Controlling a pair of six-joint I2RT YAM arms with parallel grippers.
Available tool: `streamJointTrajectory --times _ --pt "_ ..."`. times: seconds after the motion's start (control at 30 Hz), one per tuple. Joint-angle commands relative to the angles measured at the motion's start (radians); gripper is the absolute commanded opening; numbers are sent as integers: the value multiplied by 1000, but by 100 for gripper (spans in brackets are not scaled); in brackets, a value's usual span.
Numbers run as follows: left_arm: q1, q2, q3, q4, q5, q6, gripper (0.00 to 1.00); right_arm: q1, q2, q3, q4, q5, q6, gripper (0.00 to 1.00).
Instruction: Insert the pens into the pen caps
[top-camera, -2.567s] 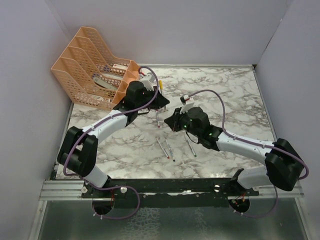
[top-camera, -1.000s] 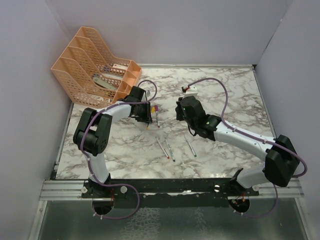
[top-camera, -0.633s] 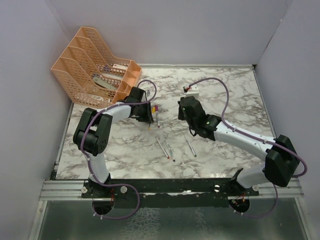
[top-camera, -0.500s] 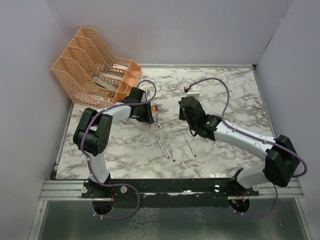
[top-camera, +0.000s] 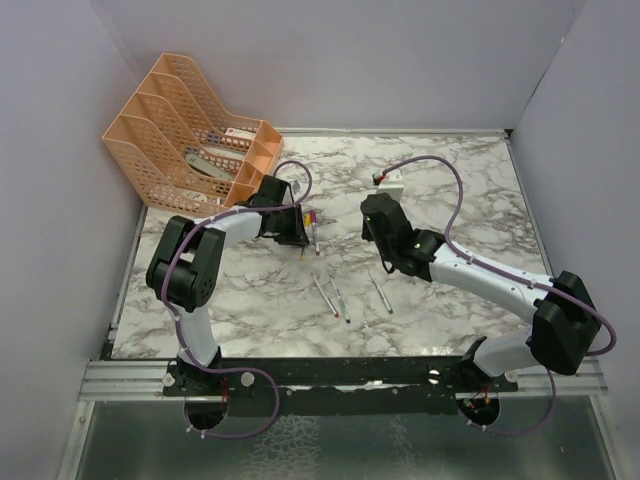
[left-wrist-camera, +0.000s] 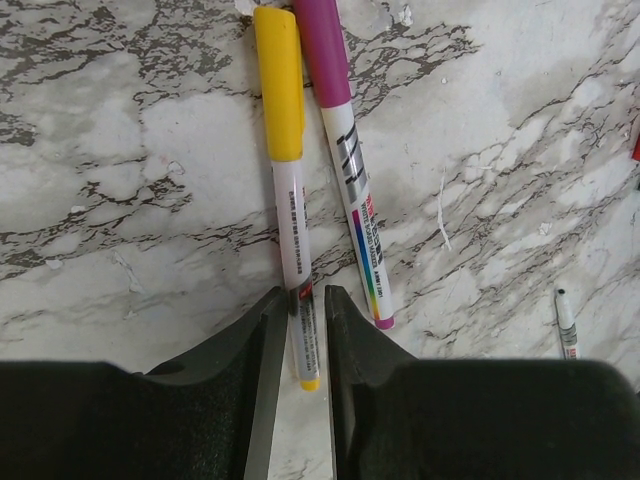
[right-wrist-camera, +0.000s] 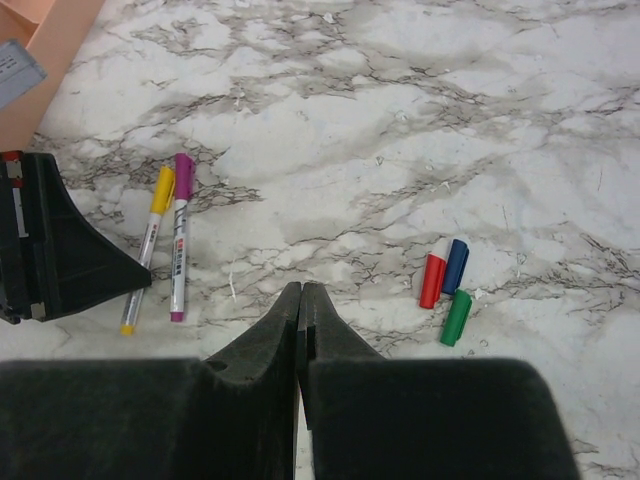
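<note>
Caps lie ahead and right of your shut, empty right gripper, far from your left gripper part open around the yellow pen.

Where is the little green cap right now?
In the right wrist view, the green cap lies on the marble table, to the right of the shut right gripper. It sits just below the red cap and blue cap.

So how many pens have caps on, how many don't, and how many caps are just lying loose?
Capped pens: 2 (yellow pen, purple pen)
Bare pens: 3
Loose caps: 3 (red cap, blue cap, green cap)
Total: 8
</note>
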Motion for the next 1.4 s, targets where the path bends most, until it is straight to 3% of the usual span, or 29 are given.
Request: streamJointTrajectory --times 0.0,0.23,0.37,0.5,0.9,1.2,1.37 --pt "2 -41 -27 -1 9 -8 26 -8 -15 -15 -23 -9 17 1" --pt "1 -180 -53 -29 -56 -9 31 -6 56 -24 -8 -298 -137 3" --pt "1 -273 -71 -48 -97 -19 32 5 107 -18 7 -464 -183 9" --pt "3 -363 -98 -86 -180 -19 33 37 169 16 5 -535 -215 16" --pt "35 -509 -207 -106 -250 -28 34 190 345 136 -60 -557 -249 23" --pt "51 -552 -245 -106 -241 -40 34 198 389 154 -92 -529 -225 36" --pt "52 -550 -255 -99 -231 -44 34 197 406 152 -102 -505 -217 37"
